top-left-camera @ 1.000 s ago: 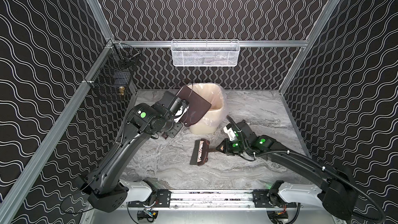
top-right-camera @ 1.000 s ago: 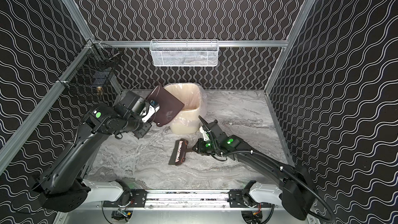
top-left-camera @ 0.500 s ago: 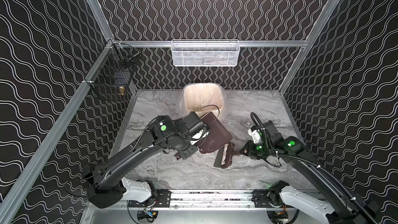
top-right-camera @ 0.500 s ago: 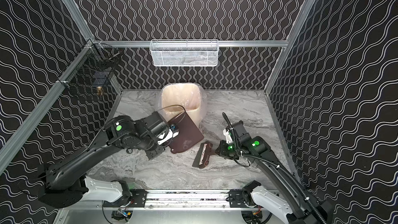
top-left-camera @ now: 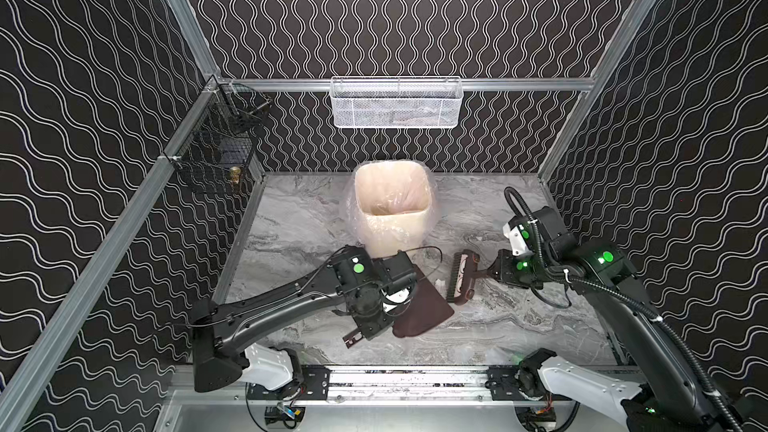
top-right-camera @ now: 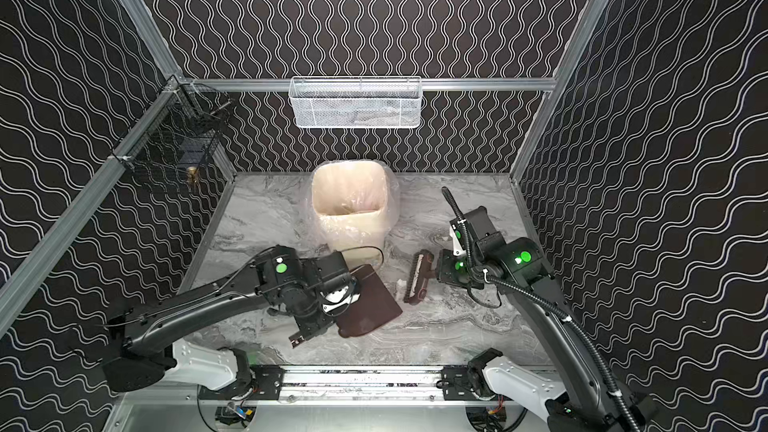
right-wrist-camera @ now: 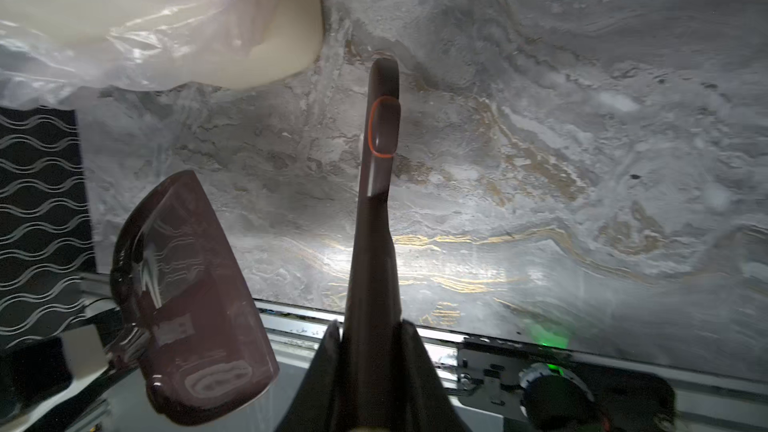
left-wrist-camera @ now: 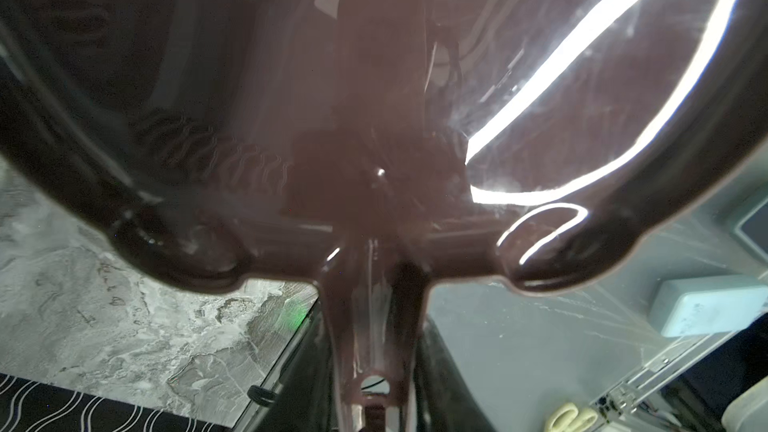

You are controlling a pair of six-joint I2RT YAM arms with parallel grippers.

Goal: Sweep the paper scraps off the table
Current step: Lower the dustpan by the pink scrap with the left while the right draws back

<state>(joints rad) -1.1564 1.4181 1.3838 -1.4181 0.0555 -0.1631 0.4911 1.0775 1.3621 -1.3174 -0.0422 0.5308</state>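
Robotics lab cell (staged enclosure), aluminium rails point(top-left-camera: 523, 84), wavy-patterned walls point(top-left-camera: 395, 14), table point(top-left-camera: 299, 218), two arms point(top-left-camera: 282, 305)

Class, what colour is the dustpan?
Dark maroon-brown and glossy. The dustpan shows best in the left wrist view.

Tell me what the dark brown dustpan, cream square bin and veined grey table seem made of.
Dark brown dustpan: glossy moulded plastic, sharp light reflections. Cream square bin: likely smooth plastic, under a crinkly clear film liner. Veined grey table: marble-look, perhaps printed laminate; low sheen.
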